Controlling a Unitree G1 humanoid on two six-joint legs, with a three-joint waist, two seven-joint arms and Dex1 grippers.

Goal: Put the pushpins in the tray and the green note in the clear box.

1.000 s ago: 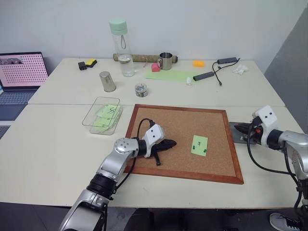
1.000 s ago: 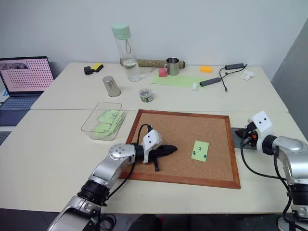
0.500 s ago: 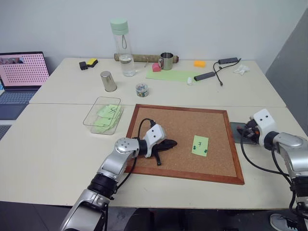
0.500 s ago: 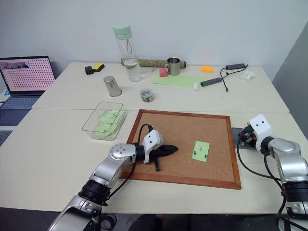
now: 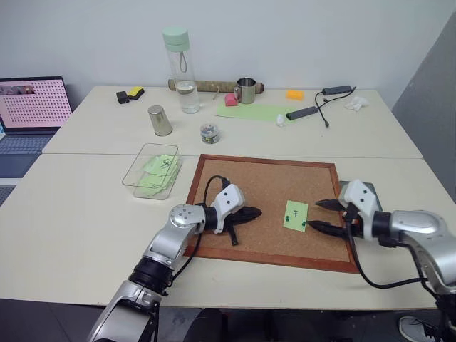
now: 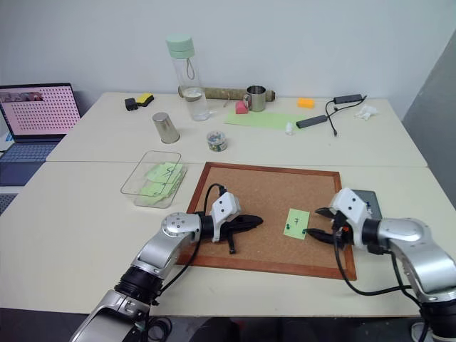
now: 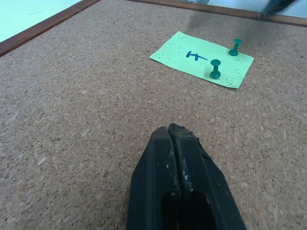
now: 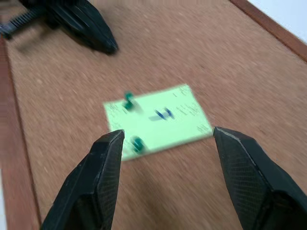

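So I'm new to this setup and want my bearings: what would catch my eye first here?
The wood-framed corkboard in the middle of the table, with a small green note held on it by two green pushpins. The right gripper, open, points at the note from the board's right edge, while the left gripper rests shut on the cork to the note's left. Beside the board's back left corner sits a clear box holding green notes.
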